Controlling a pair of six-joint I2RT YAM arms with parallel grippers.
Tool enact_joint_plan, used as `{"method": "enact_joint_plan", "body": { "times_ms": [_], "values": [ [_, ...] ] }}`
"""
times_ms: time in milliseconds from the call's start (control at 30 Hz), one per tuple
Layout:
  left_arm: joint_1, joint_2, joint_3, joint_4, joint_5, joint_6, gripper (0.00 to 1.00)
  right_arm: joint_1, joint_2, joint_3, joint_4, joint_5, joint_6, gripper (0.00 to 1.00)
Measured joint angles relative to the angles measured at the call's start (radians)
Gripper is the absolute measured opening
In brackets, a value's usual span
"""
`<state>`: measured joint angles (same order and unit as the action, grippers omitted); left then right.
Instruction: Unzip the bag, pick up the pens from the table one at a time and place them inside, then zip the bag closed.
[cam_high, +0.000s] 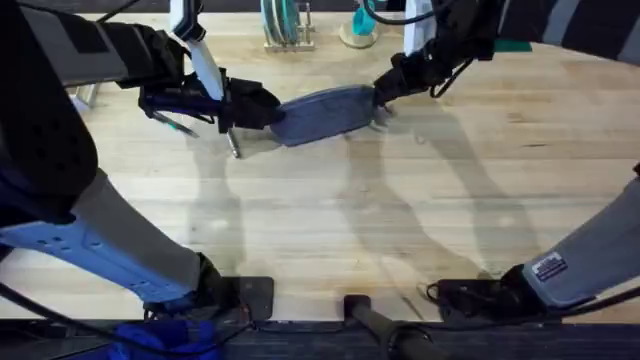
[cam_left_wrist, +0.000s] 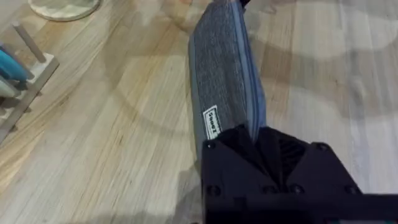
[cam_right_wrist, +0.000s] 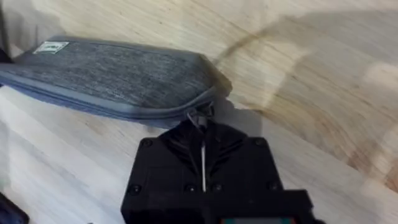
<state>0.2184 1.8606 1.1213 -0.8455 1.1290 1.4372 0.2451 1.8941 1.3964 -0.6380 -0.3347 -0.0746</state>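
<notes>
The blue-grey bag (cam_high: 325, 112) is held above the table (cam_high: 330, 220) at the far middle, its zipper line looking closed along the length I can see. My left gripper (cam_high: 262, 108) is shut on the bag's left end; in the left wrist view the bag (cam_left_wrist: 224, 81) runs away from my left gripper (cam_left_wrist: 252, 134). My right gripper (cam_high: 383, 95) is at the bag's right end. In the right wrist view my right gripper (cam_right_wrist: 202, 127) is shut on the small pull tab (cam_right_wrist: 200, 116) at the corner of the bag (cam_right_wrist: 118, 74). A thin silvery pen (cam_high: 234, 145) pokes out below the left gripper.
A wooden rack with teal plates (cam_high: 285, 25) and a round wooden base (cam_high: 357, 35) stand at the far edge behind the bag; the rack (cam_left_wrist: 25, 68) also shows in the left wrist view. Bare wood spreads across the near half of the table.
</notes>
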Motion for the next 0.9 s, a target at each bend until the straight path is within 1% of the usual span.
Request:
{"method": "enact_joint_plan", "body": {
  "times_ms": [667,900],
  "values": [
    [0.0,0.0,0.0,0.0,0.0,0.0,0.042,0.0,0.0,0.0,-0.002,0.0,0.0,0.031],
    [0.0,0.0,0.0,0.0,0.0,0.0,0.042,0.0,0.0,0.006,-0.034,0.005,0.0,0.031]
  ]
}}
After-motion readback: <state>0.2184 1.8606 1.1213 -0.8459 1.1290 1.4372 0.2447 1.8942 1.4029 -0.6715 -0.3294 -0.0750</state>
